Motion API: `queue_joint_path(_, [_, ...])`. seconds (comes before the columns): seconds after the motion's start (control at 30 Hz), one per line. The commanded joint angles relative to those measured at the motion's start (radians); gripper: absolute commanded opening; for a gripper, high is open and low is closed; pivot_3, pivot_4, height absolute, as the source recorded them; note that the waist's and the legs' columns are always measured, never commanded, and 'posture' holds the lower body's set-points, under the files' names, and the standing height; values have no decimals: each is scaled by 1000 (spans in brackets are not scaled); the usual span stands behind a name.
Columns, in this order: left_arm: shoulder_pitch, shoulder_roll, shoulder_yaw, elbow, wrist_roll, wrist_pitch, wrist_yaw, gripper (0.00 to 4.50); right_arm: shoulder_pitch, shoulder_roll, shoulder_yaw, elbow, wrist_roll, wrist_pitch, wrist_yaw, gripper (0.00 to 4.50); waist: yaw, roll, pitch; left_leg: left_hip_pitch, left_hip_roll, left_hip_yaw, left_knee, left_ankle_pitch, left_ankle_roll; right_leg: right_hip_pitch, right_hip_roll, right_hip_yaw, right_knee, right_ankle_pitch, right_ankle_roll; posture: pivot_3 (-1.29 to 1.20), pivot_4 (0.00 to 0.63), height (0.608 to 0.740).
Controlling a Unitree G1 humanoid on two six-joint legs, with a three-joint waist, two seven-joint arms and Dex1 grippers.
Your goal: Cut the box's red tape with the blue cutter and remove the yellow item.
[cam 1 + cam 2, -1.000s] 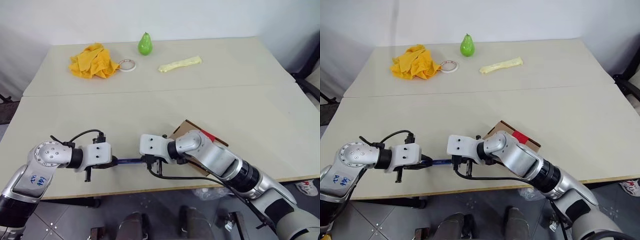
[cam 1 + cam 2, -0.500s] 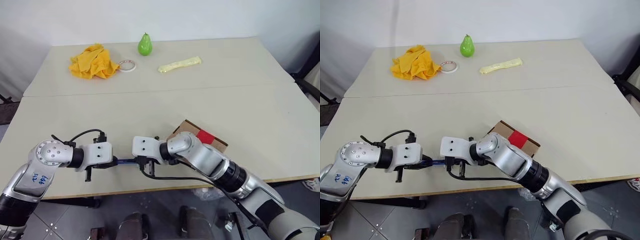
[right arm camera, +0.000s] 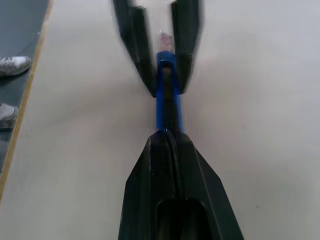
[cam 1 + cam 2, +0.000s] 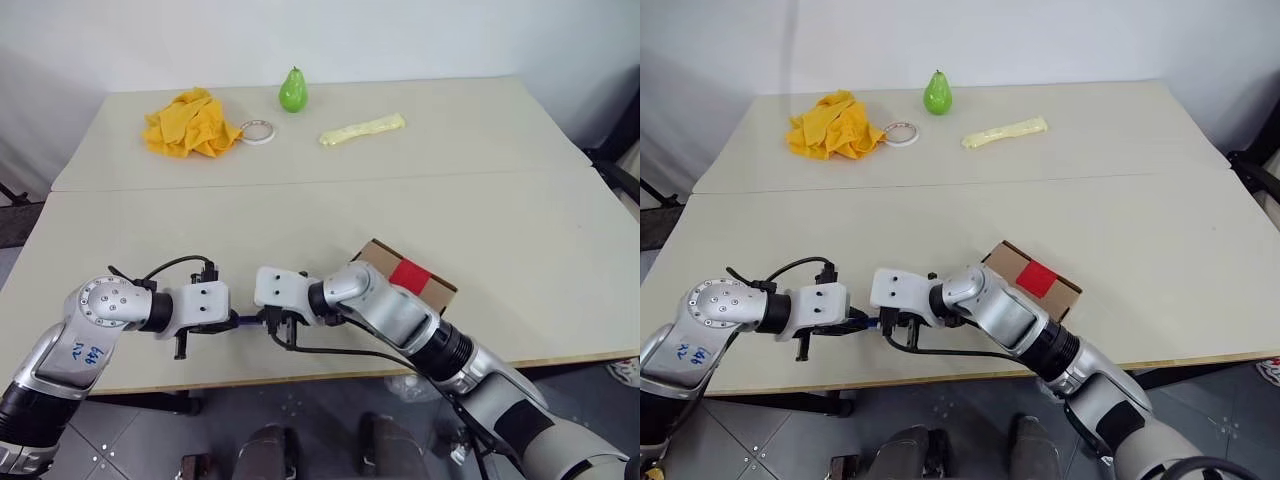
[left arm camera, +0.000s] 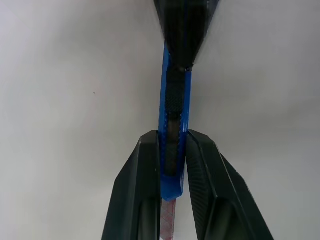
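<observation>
Just above the table's front edge, the blue cutter (image 4: 249, 321) is held level in my left gripper. My left gripper (image 5: 172, 137) is shut on one end of it, where a bit of blade shows between the fingers. My right gripper (image 3: 167, 135) is shut, its tips on top of the cutter, pointing left and facing the left one (image 4: 237, 322) closely. The brown box (image 4: 378, 261) lies flat behind my right forearm, with the red tape (image 4: 411, 275) on its top. The yellow item is out of view.
At the far side of the table lie an orange-yellow cloth (image 4: 187, 122), a small tape ring (image 4: 256, 131), a green pear (image 4: 292, 90) and a pale yellow strip (image 4: 362, 129). The table's front edge (image 4: 300, 378) runs just below the grippers.
My right gripper has shifted left along the cutter toward the left gripper, so less of the blue body shows between them and more of the box is uncovered. The left gripper stayed put.
</observation>
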Motion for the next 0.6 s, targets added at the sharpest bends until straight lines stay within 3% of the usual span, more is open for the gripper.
queue_joint_path(0.03, [-1,-36,-29,46,25,-70,42,421,-30,-50,-154,-130,73,93,18,38,2,0,0,0,0,0,0,0,0,0,0,0,0,0,0,0,150,740])
queue_joint_path(0.27, [-98,-165,-2,214,75,-367,219,421,-82,-186,-430,-245,249,377,26,195,-4,-1,0,-1,1,-1,0,0,1,0,0,-1,0,0,0,0,150,740])
queue_joint_path(0.33, [-132,-210,3,268,88,-465,279,421,-107,-200,-495,-234,297,471,16,583,-6,-1,1,-1,1,-1,0,0,0,-1,0,-1,0,0,0,0,150,740])
queue_joint_path(0.6, [-267,-336,20,429,210,-700,573,421,-232,-141,-693,-148,420,762,-95,3286,-29,-2,1,-2,1,-1,0,0,1,-1,0,-2,-1,0,0,0,150,740])
